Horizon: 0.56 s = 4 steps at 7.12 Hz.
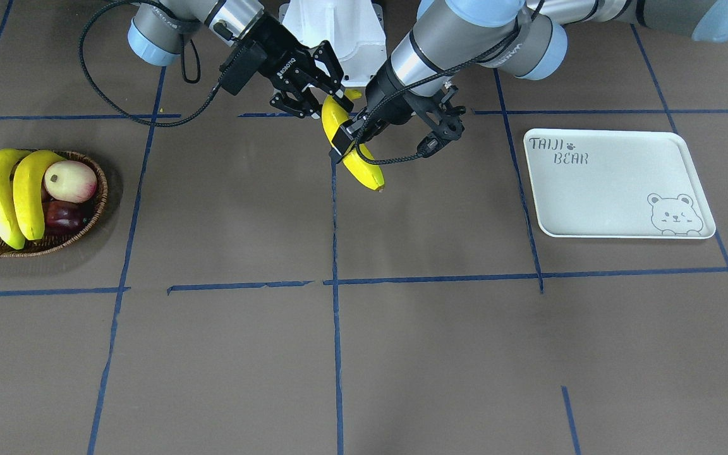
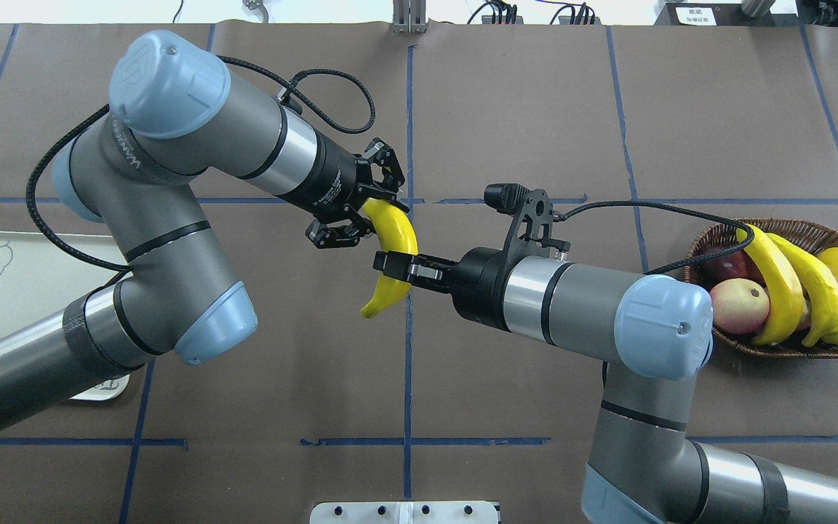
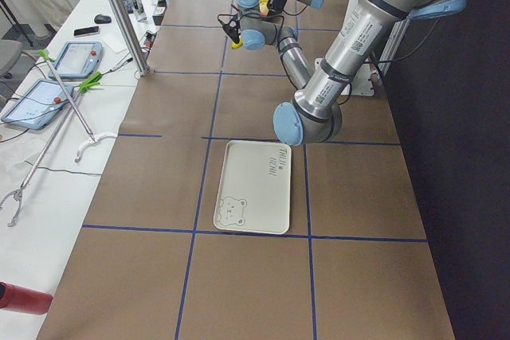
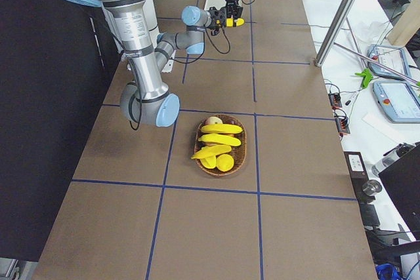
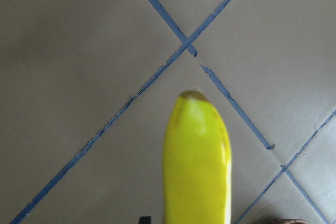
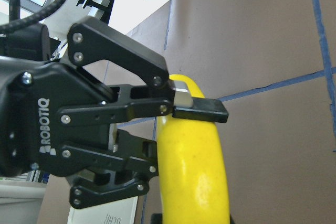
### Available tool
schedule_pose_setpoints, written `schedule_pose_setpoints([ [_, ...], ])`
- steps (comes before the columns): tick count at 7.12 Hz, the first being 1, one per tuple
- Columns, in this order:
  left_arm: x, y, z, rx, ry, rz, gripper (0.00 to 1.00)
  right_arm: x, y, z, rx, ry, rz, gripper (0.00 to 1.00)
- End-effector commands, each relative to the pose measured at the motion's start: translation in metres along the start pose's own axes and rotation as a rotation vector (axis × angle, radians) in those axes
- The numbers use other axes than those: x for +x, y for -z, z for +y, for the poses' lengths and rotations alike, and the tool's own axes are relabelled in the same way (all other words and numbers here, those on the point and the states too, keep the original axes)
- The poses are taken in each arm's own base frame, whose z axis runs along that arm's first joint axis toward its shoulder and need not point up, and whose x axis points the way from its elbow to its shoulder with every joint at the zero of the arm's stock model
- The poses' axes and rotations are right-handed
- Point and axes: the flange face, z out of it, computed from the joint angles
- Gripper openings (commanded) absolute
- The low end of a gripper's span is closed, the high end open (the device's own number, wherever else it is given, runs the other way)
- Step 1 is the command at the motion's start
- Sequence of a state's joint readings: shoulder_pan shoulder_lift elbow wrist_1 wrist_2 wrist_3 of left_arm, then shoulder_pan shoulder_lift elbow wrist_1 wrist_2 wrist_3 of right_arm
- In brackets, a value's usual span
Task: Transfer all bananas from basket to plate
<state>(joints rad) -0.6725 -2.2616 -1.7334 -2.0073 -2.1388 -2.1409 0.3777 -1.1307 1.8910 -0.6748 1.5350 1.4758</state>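
right tool (image 2: 398, 266) clamps banana (image 2: 393, 251) | left tool (image 2: 361, 209) spread around it

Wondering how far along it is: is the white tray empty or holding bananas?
Empty: the plate shows only its printed bear; one banana is held in midair.

Brown table (image 1: 364, 354) here, crossed by blue tape lines (image 1: 335, 316) marking out big squares. In the front-facing view the wicker basket (image 1: 95, 208) sits on it out at nine o'clock, piled with fruit, and the off-white plate (image 1: 617, 189) lies flat at three o'clock, well apart from the basket, bear face showing.
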Motion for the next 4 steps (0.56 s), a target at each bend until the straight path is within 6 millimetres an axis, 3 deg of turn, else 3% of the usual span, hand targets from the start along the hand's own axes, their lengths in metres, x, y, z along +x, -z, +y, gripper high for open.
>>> schedule_pose_setpoints([
  [1,-0.002,0.000,-0.002,0.002,-0.002,0.000,0.00,-0.003,0.002,0.001,-0.009,0.012,-0.008,0.99],
  [2,-0.003,0.000,-0.004,0.004,-0.001,-0.001,0.00,-0.005,0.005,0.000,-0.045,0.013,-0.014,1.00],
  [4,-0.014,-0.002,-0.019,0.022,0.002,-0.016,0.00,0.002,0.025,-0.052,-0.202,0.010,0.034,1.00],
])
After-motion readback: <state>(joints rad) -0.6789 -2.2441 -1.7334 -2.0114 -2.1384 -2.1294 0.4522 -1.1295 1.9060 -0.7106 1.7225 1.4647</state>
